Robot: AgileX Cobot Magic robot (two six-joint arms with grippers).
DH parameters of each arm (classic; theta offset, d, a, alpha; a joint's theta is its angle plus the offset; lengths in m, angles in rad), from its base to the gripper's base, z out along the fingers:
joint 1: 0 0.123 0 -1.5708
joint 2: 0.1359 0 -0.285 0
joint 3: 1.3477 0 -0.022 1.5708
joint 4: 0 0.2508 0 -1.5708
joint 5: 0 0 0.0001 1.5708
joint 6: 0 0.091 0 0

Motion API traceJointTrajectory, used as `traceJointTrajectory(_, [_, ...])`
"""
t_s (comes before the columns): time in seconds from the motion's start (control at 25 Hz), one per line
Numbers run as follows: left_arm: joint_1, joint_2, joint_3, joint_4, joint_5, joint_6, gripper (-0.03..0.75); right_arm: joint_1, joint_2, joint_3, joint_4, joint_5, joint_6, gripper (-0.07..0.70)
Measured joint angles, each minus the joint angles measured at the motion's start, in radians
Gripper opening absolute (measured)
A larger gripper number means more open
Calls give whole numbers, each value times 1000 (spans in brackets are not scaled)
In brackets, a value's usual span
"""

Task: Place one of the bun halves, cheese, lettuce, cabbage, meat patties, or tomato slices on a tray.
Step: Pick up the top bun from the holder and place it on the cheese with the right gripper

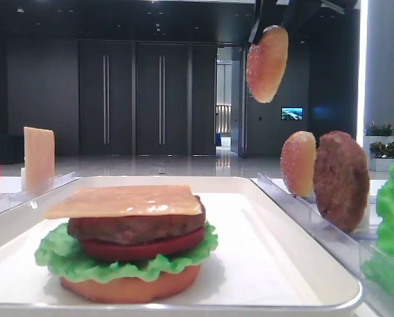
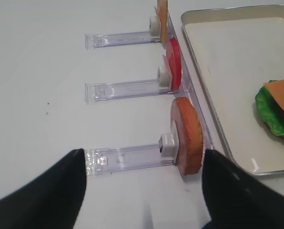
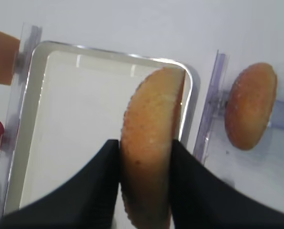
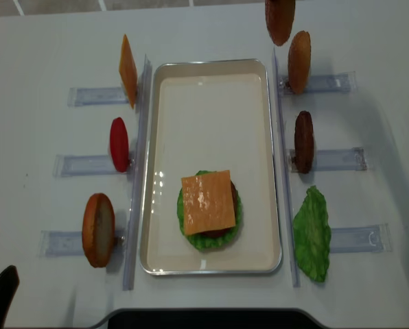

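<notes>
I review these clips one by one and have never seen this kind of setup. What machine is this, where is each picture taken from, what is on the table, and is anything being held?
It is a two-armed robot with a camera on each wrist. Two pictures show the table, one from low at its edge and one from above.

On the large white rectangular tray stands a half-built burger: orange bun base, ruffled green lettuce, red tomato slice, brown patty, square yellow-orange cheese slice.

Clear plastic racks on both sides hold spare pieces.

The right gripper is shut on a domed, speckled golden-brown bun top, lifted near the tray's far right corner. The left gripper is open and holds nothing.
</notes>
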Motion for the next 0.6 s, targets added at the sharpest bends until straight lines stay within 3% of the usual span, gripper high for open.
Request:
traceJointTrajectory(0.2, [0, 0, 0, 0, 0, 0, 576, 0, -136, 167, 40, -31, -51, 221])
traceJointTrajectory(0.44, [0, 0, 0, 0, 0, 0, 576, 0, -292, 382, 283, -130, -214, 221])
traceJointTrajectory(0.6, [0, 0, 0, 0, 0, 0, 576, 0, -353, 525, 449, -164, -341, 221])
